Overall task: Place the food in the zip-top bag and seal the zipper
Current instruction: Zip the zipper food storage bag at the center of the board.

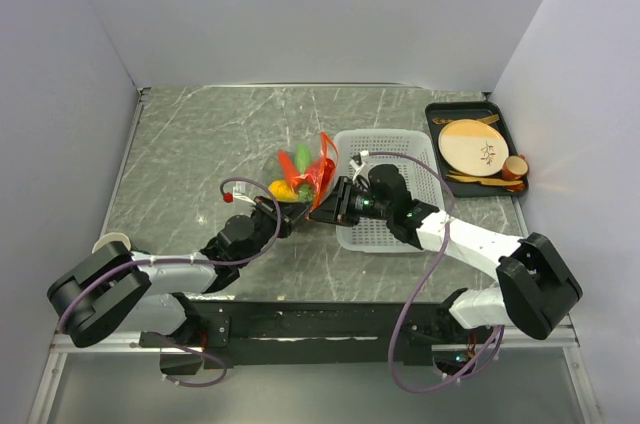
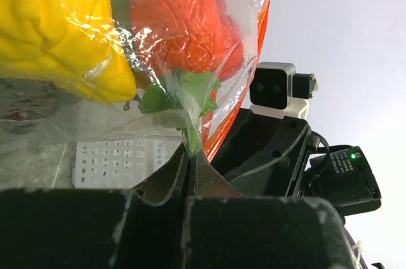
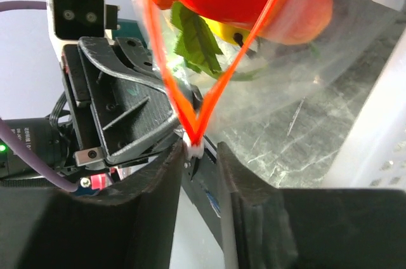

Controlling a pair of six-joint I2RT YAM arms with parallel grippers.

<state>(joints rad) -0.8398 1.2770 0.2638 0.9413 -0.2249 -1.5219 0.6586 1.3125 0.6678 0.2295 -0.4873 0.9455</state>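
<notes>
I see the bag (image 1: 305, 172) near the middle of the table (image 1: 190, 144), just to the left of the white basket (image 1: 390, 144). The food (image 1: 290, 176) is inside the bag. Both arms reach in and meet at the near end of the bag.

My left pincer (image 2: 190, 155) is closed tight. It has the edge of the bag pinched between its two fingers. Right above that pinch, through the clear plastic, I see a yellow piece (image 2: 57, 34), a red piece (image 2: 177, 21) and some green leaves (image 2: 181, 91).

My right pincer (image 3: 198, 155) is partly open. There is a gap between its two fingers. The zipper (image 3: 193, 134) runs down in two orange lines that join in a point, and that point sits in the gap. The lines are spread wide apart higher up, so the mouth of the bag is open there. I think the tip leans on one finger, but the view is too close for me to be sure, so I cannot say that the pincer has hold of it.

From above, the two pincers are just beside each other.

Far off at the right back corner sits a dark tray (image 1: 440, 114) with a plate (image 1: 472, 147) and a small brown cup (image 1: 514, 166).
</notes>
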